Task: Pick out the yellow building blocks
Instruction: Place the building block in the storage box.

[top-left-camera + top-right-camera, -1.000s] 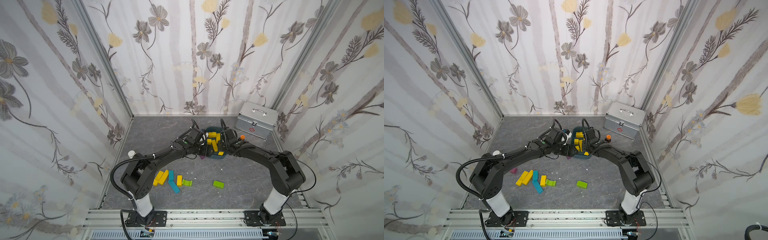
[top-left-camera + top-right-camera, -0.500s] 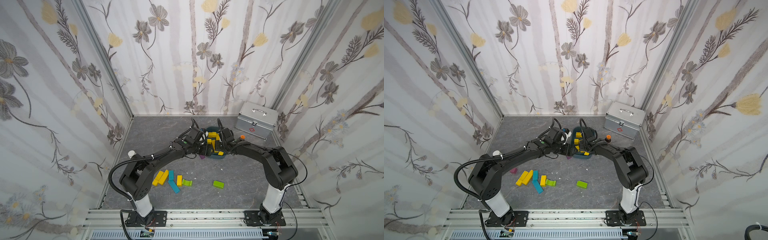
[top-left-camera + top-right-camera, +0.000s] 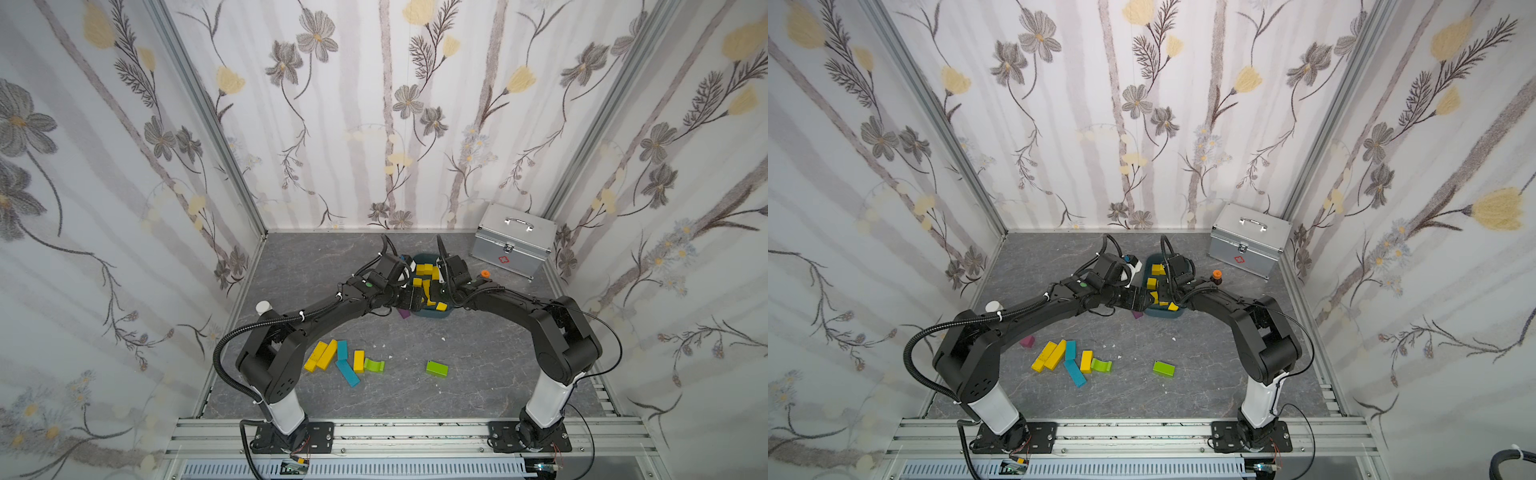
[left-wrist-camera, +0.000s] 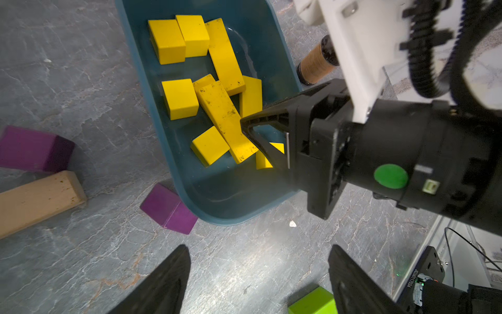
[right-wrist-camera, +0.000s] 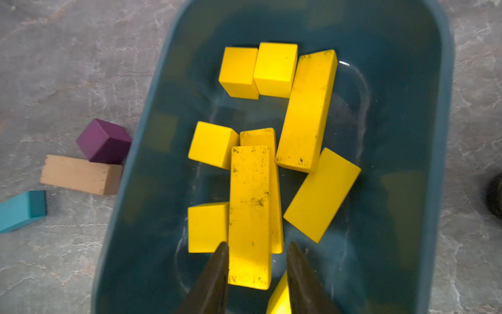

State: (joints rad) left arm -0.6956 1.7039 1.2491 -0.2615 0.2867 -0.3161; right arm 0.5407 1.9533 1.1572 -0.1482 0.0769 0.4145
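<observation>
Several yellow building blocks (image 5: 307,108), cubes and bars, lie in a dark teal bin (image 5: 407,81) at the back middle. My right gripper (image 5: 257,244) hangs over the bin, open. Its jaws straddle the near end of a scuffed yellow bar (image 5: 250,204) that rests on other blocks. One finger is against the bar and a small gap shows at the other. My left gripper (image 4: 260,250) is open over bare floor beside the bin (image 4: 225,195). Three more yellow blocks (image 3: 322,355) lie on the floor at the front left.
Purple cubes (image 4: 168,208) and a tan bar (image 4: 38,198) lie against the bin's left side. Teal blocks (image 3: 347,372) and lime-green blocks (image 3: 436,368) sit at the front. A silver case (image 3: 513,241) stands at the back right, with a brown bottle (image 4: 316,64) near the bin.
The right arm has shifted a little to the left over the bin and its jaws have narrowed. The left arm has hardly moved.
</observation>
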